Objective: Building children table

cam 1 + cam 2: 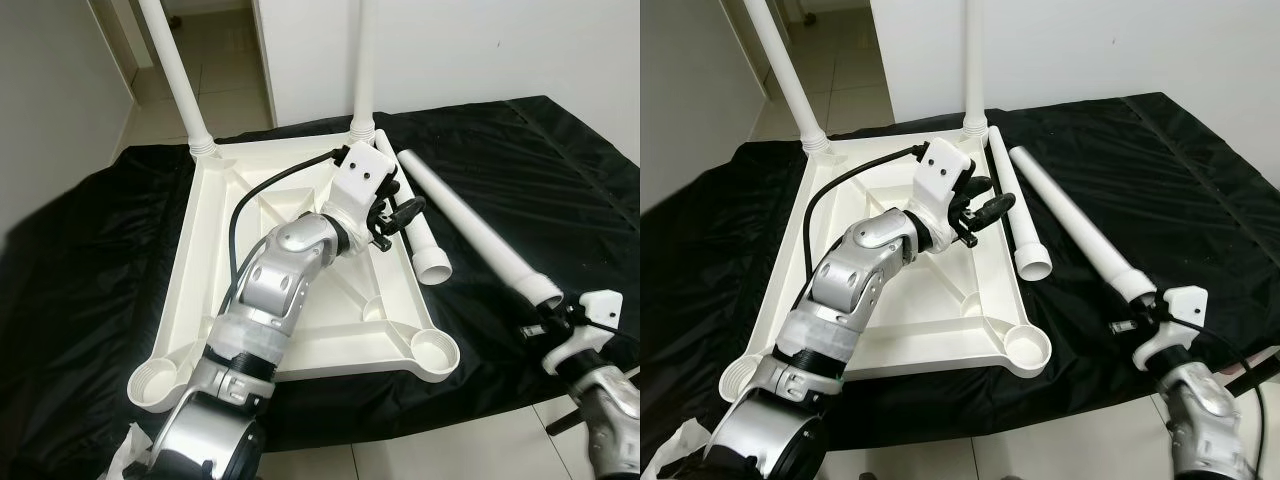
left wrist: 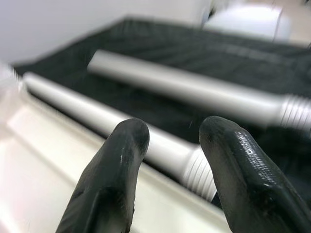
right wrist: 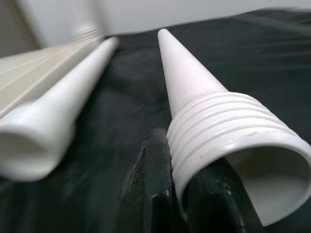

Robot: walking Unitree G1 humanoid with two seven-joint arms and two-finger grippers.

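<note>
1. Left gripper: fingers parted, holding nothing, poised over the right edge of the inverted tabletop, just beside the nearer loose leg.
2. Right gripper: at the threaded end of the farther loose leg; the wrist view shows its black fingers against the threads. Whether they clamp the leg cannot be told.
3. Tabletop: white, lying upside down on black sheeting. Two legs stand upright, fitted in the far corner sockets. The two near corner sockets are unfilled.
4. Loose legs: both lie on the sheeting to the right of the tabletop, the nearer one alongside its edge, the farther one angled away from it.
</note>
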